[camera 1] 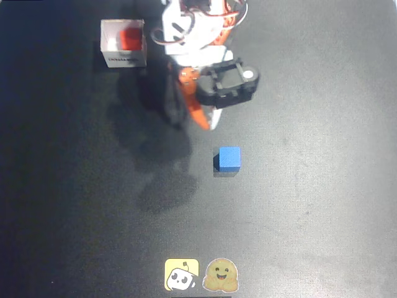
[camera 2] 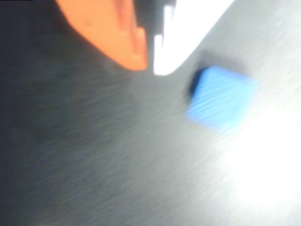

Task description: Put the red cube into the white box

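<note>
While red cube point(camera 1: 130, 39) sits in white box point(camera 1: 123, 43) | dark matte table point(camera 1: 310, 186) | claw point(camera 2: 149, 66) narrow — empty

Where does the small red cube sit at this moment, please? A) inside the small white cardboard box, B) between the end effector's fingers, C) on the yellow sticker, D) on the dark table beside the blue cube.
A: in the overhead view the small red cube lies within the walls of the small white cardboard box.

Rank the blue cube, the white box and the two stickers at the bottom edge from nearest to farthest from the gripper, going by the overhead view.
1. Blue cube: just below and right of the gripper.
2. White box: upper left, with the red cube inside.
3. Stickers: at the bottom edge, farthest.
</note>
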{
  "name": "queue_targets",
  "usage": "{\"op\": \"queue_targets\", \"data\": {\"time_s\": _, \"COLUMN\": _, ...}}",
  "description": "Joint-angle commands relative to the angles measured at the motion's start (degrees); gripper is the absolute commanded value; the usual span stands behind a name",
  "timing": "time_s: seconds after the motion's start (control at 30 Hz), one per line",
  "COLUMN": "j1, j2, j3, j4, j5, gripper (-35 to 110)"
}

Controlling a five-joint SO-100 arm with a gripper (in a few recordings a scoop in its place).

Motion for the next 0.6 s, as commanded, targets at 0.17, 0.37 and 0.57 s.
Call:
{"op": "queue_targets", "data": {"time_s": 0.17, "j1": -0.88, "j2": 16.44, "j3": 16.79, "j4": 4.13, "j5": 1.32, "gripper": 0}}
{"op": "queue_targets", "data": {"time_s": 0.37, "j1": -0.79, "j2": 18.54, "j3": 23.20, "j4": 5.62, "j5": 3.87, "gripper": 0}}
{"op": "queue_targets", "data": {"time_s": 0.57, "j1": 0.44, "j2": 25.31, "j3": 29.09, "j4": 9.40, "j5": 6.24, "gripper": 0}}
